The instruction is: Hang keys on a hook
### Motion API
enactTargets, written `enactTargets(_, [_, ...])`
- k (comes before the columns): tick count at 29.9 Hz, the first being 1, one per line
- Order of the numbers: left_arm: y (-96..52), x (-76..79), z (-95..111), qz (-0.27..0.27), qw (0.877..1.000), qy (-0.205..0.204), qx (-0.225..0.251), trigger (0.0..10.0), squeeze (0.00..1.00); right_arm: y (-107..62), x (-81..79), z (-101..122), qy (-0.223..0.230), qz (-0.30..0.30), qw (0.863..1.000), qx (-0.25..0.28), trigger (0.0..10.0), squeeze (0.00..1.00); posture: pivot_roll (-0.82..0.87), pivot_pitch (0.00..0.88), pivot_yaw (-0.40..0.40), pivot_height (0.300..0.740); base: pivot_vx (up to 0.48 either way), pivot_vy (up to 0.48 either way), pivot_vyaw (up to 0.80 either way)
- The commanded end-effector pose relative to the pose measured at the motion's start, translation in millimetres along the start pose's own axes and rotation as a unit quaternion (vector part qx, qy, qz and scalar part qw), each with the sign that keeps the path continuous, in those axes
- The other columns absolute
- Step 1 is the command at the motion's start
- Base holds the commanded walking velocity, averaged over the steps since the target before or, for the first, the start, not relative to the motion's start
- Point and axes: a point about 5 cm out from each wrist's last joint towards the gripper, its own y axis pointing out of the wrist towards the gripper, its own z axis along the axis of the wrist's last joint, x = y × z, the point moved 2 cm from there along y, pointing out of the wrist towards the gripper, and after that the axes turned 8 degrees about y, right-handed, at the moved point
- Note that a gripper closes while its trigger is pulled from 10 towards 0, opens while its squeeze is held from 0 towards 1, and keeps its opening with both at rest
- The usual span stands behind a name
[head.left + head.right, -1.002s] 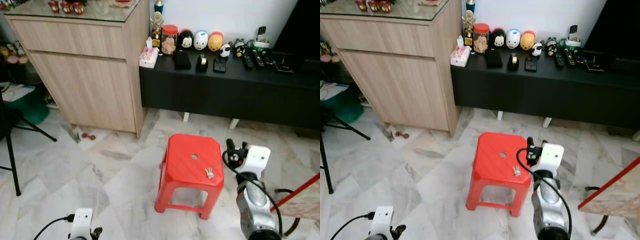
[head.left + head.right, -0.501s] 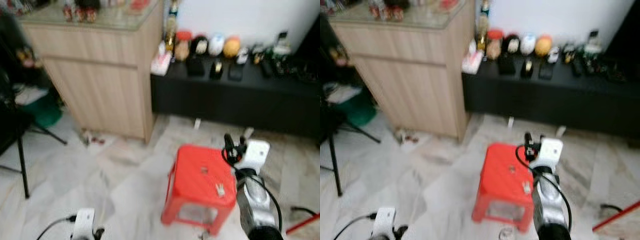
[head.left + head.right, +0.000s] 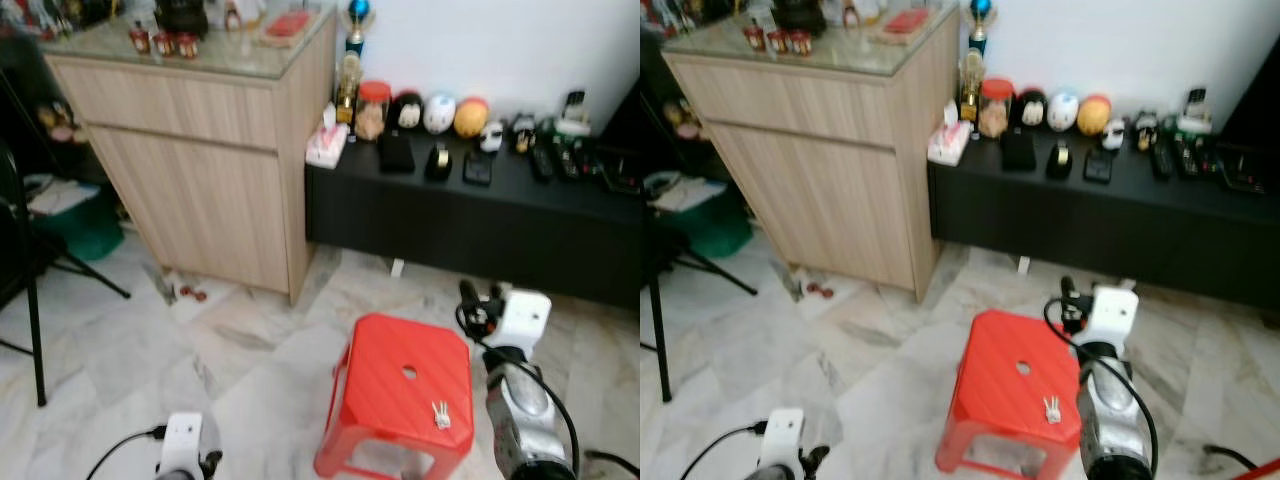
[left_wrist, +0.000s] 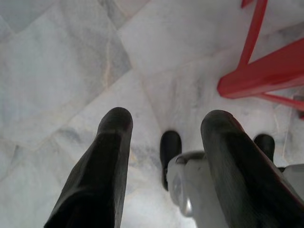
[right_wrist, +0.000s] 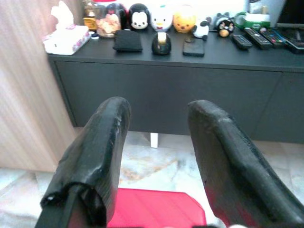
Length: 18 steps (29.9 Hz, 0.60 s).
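- The keys [image 3: 440, 413] lie on the top of a red stool [image 3: 400, 390], near its front right corner and just in front of the round hole in the seat; nothing grips them
- The stool stands on a pale marble floor [image 3: 230, 330], between the robot and a low black cabinet [image 3: 470, 215]
- The right hand [image 5: 154, 156] hovers beside the stool's right edge, above the floor, its two black fingers spread with nothing between them; in the right wrist view it points toward the black cabinet, with the stool's red top below it
- The left hand [image 4: 164, 137] hangs low over the floor, fingers spread and empty; the left wrist view shows a red stool leg off to one side
- A row of small figurines [image 3: 1063, 108], a tissue box [image 3: 948, 143] and remote controls [image 3: 1165, 157] sits on the black cabinet; a wooden cupboard [image 3: 195, 165] stands to the left of it, touching its end
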Motion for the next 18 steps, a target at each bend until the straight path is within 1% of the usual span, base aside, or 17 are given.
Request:
enactTargets(1, [-1.6,-2.4,-8.5,0.002,1.000,0.004,-0.015,10.0,0.00,0.9,-1.6,0.9,0.003,0.002,1.000,0.000,10.0,0.00,0.12,0.061,-0.039,0.740,0.000,0.000,0.00])
enactTargets(8, [-1.8,-3.4,-8.4,0.003,1.000,0.005,-0.013,10.0,0.00,0.5,-0.3,4.7,0.001,-0.002,1.000,0.010,10.0,0.00,0.12,0.078,-0.034,0.740,0.000,0.000,0.00])
enactTargets(14, [-1.8,-3.5,-8.5,0.002,1.000,0.007,-0.014,10.0,0.00,-0.9,5.8,3.1,-0.004,-0.018,1.000,0.008,10.0,0.00,0.12,0.086,-0.024,0.740,0.000,0.000,0.00])
enactTargets(18, [-1.8,-4.5,-8.4,0.005,1.000,0.007,-0.015,10.0,0.00,0.5,4.6,2.2,-0.009,-0.021,1.000,0.003,10.0,0.00,0.12,0.089,-0.023,0.740,0.000,0.000,0.00])
